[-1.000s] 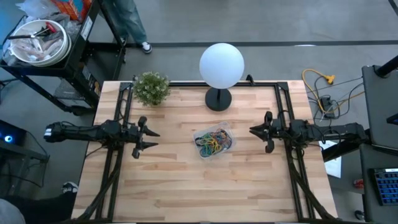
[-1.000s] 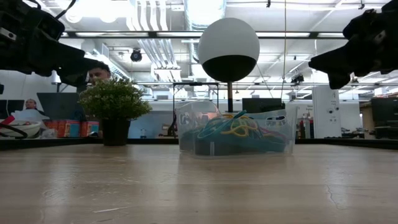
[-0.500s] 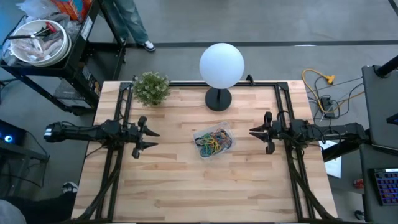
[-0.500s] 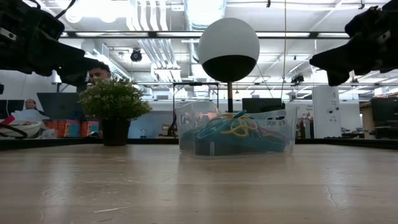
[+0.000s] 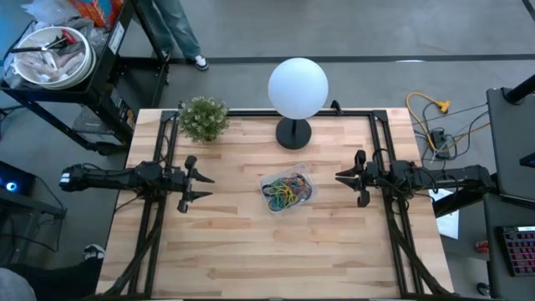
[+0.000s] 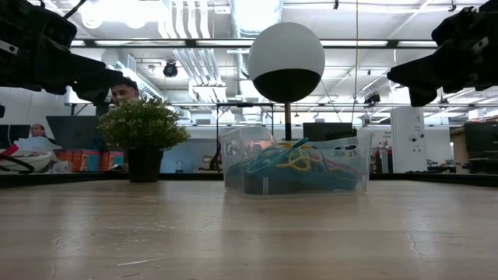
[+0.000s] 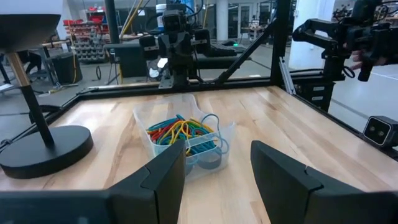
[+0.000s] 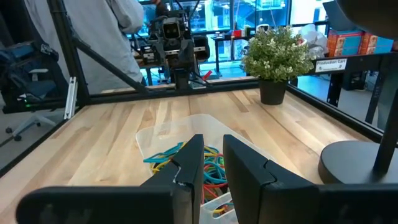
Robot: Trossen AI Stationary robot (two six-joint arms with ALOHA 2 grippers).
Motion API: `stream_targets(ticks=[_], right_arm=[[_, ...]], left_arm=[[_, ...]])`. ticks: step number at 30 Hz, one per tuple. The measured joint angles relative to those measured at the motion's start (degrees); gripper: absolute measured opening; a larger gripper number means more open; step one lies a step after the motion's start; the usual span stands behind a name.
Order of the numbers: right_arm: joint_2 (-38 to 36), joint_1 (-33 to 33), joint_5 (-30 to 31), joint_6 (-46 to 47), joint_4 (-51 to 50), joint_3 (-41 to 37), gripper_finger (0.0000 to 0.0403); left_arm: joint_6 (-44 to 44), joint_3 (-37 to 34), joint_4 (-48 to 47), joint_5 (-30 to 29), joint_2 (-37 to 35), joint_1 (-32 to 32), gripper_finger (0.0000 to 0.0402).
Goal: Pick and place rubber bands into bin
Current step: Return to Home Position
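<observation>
Wooden table (image 5: 251, 251) pictured from above, rubber bands (image 5: 284, 194) heaped inside clear bin (image 6: 233, 159) at centre, left gripper (image 5: 205, 187) released at 9 o'clock, right gripper (image 5: 343, 178) narrowly parted, empty-fingered, at 3 o'clock

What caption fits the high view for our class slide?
The left end effector and right end effector hover either side of the bin holding rubber bands.

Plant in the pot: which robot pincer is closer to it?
Left. The left pincer hangs on the same side of the table as the plant; the right pincer is far across, beyond the bin.
</observation>
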Motion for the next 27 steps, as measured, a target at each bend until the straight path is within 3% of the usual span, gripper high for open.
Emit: stream_targets(ticks=[11, 19, 27], right_arm=[[0.0, 0.0, 0.0, -0.3, 0.0, 0.0, 0.0057], [0.0, 0.0, 0.0, -9.7, 0.0, 0.0, 0.0057], [0.0, 0.0, 0.0, -5.5, 0.0, 0.0, 0.0057]], left_arm=[[-0.2, 0.0, 0.0, 0.0, 0.0, 0.0, 0.0167], [-0.2, 0.0, 0.0, 0.0, 0.0, 0.1, 0.0167], [-0.2, 0.0, 0.0, 0.0, 0.0, 0.1, 0.0167]])
